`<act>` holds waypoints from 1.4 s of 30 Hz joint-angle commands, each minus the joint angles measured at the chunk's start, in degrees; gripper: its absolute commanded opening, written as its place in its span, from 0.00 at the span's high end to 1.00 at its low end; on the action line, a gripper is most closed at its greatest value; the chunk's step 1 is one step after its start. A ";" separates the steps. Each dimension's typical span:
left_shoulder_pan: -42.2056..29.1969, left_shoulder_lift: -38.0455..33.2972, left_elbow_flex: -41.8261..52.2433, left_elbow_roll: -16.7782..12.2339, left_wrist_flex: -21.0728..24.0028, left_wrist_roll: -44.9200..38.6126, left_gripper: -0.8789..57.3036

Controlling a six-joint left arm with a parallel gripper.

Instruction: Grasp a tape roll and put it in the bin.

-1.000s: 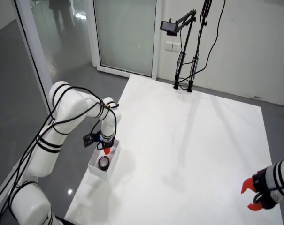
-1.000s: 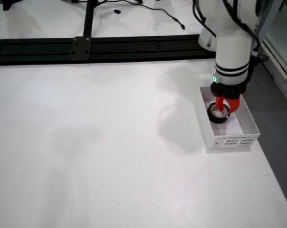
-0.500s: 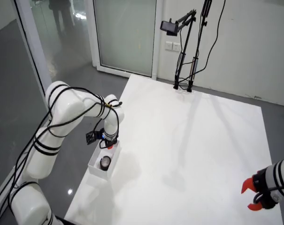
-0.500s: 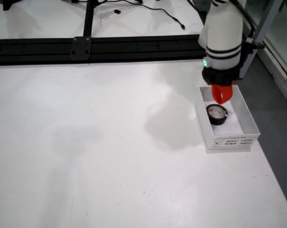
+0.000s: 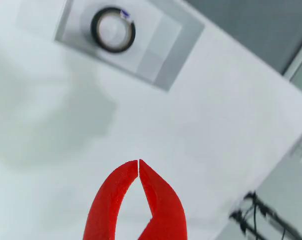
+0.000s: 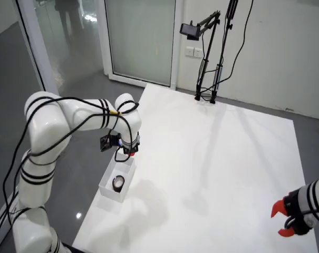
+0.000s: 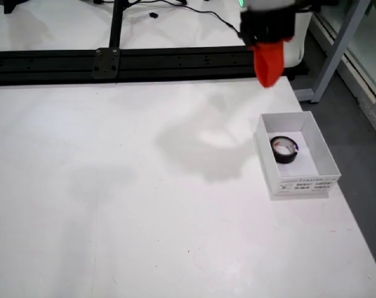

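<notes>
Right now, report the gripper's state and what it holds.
Gripper: shut, red fingertips touching, holding nothing. The tape roll lies in the white bin, apart from it.

A white table point(image 6: 217, 158) bears a black camera stand point(image 6: 206, 79); a black rail point(image 7: 113, 62) edges it.

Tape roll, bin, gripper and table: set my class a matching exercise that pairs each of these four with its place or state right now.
Column one:
1. tape roll
2. bin
3. gripper
4. table

Column two:
A. white, open-topped, near the table's edge
B. red fingers closed together, raised clear above the table
C. lies flat inside the box, released
D. broad white surface carrying the box

Pairs: 1-C, 2-A, 3-B, 4-D
</notes>
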 commanded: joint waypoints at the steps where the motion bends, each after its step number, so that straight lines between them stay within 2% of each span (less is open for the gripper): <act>1: -20.19 -13.51 0.00 0.10 4.97 0.00 1.00; 5: -25.29 -14.30 -0.35 -0.87 4.97 0.00 1.00; 10: -29.59 -14.57 -0.62 -5.18 4.97 0.00 1.00; 14: -32.40 -14.57 -0.62 -6.76 4.97 0.00 1.00; 17: -33.72 -14.57 -0.62 -9.40 4.97 0.00 1.00; 22: -35.39 -15.01 -0.62 -11.94 4.97 0.00 1.00; 27: -37.24 -15.97 -0.62 -12.21 5.05 0.00 1.00; 42: -39.00 -16.50 -0.62 -12.30 9.54 0.00 1.00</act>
